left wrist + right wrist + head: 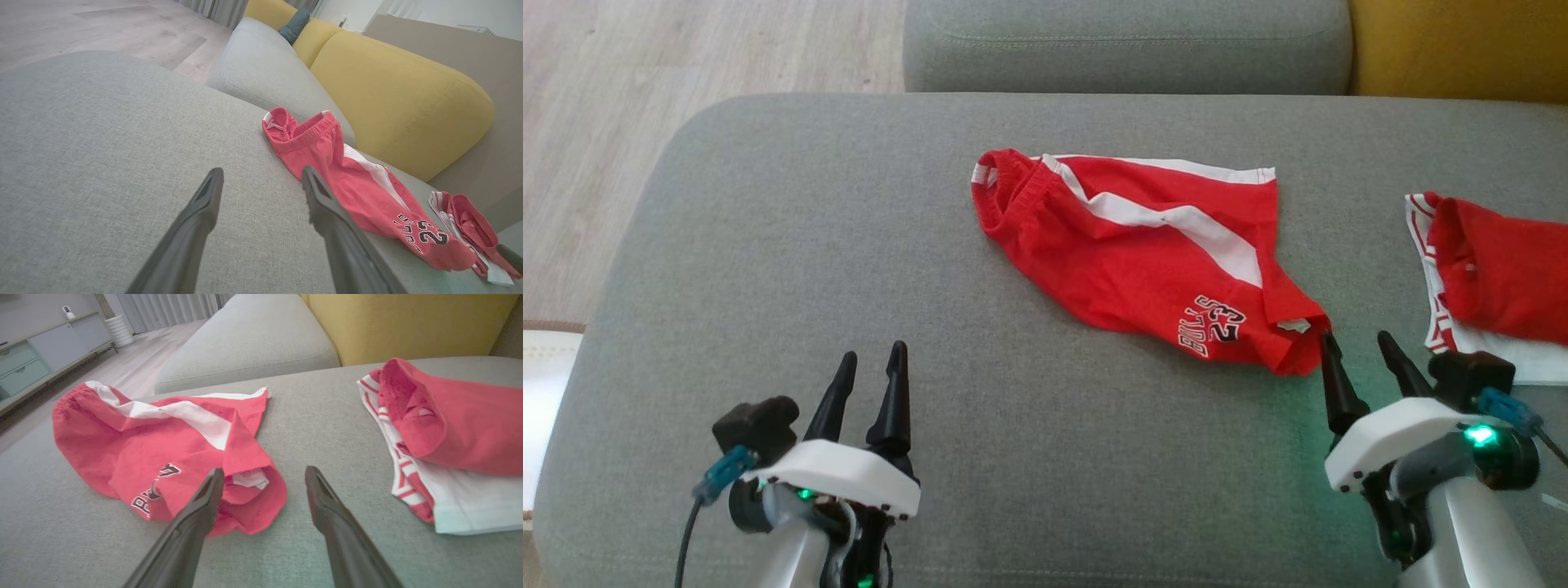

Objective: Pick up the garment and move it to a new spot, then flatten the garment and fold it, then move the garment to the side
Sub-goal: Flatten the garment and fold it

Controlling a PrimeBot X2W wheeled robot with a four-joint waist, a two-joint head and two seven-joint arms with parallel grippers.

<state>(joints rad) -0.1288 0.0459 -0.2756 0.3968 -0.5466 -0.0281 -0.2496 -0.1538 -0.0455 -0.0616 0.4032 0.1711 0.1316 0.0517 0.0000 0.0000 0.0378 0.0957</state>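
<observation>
Grey cushion [768, 245] bears two garments: red shorts [1143, 261], folded pile [1494, 278]. Left claw [874, 351], right claw [1356, 336]: both wide, empty.

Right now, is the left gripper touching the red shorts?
No, the left gripper hovers open over the gray cushion, well apart from the red shorts.

A wide grey upholstered seat [768, 245] is filling the foreground, its rounded far-left corner giving way to pale wooden floor [645, 82]; a second grey cushion [1127, 45] is sitting along its far edge; a mustard-yellow backrest [1462, 49] is rising at the far right, a teal pillow [296, 24] resting against it; pale curtains [171, 310] are hanging near a low sideboard [41, 355]; soft daylight is falling across everything.
</observation>
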